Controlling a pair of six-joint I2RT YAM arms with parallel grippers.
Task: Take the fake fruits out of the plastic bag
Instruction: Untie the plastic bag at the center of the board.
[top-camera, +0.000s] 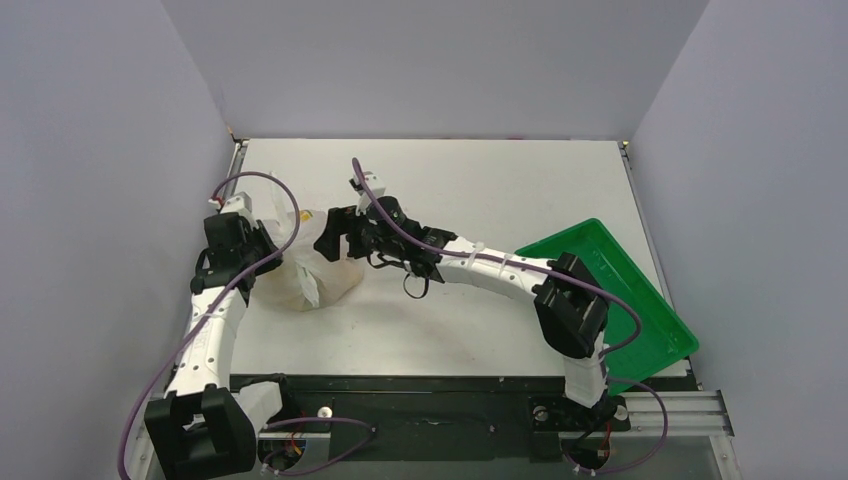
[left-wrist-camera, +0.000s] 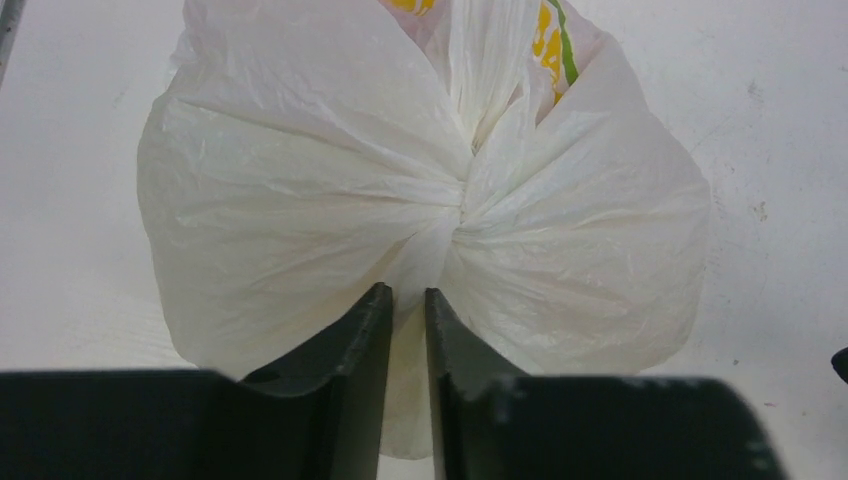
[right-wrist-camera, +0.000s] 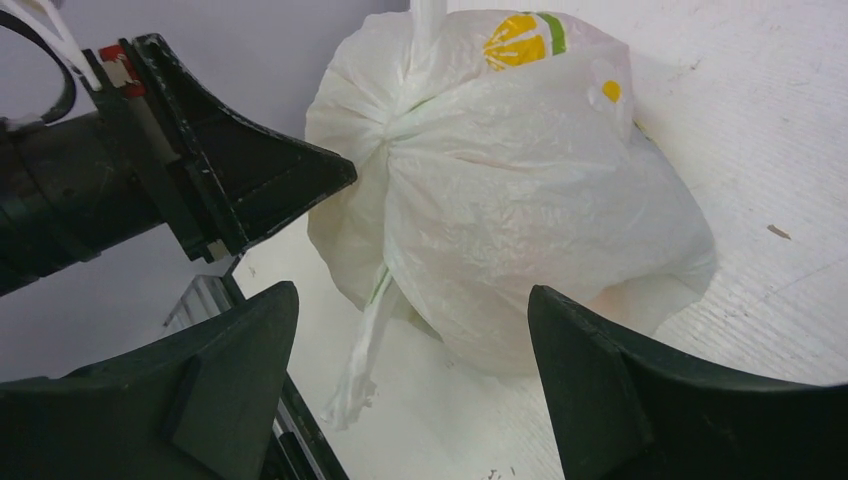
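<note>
Jaws, overhead view: left gripper (top-camera: 278, 246) and right gripper (top-camera: 325, 245) flank the plastic bag (top-camera: 310, 275), on the table (top-camera: 450, 330) well left of the green tray (top-camera: 625, 270). Left wrist: jaws narrow, closing on the bag's gathered fold. Right wrist: jaws spread wide, bag ahead between the fingers (right-wrist-camera: 600, 400).

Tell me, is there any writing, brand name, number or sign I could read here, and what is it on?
No text reads whole.
plastic bag: yellow and green logo, fan-shaped, no legible letters.
Same bag, left wrist view: yellow printed scraps, perhaps letters, creased and cut off, unreadable.
flower mark, white and yellow: a picture, no words.
</note>
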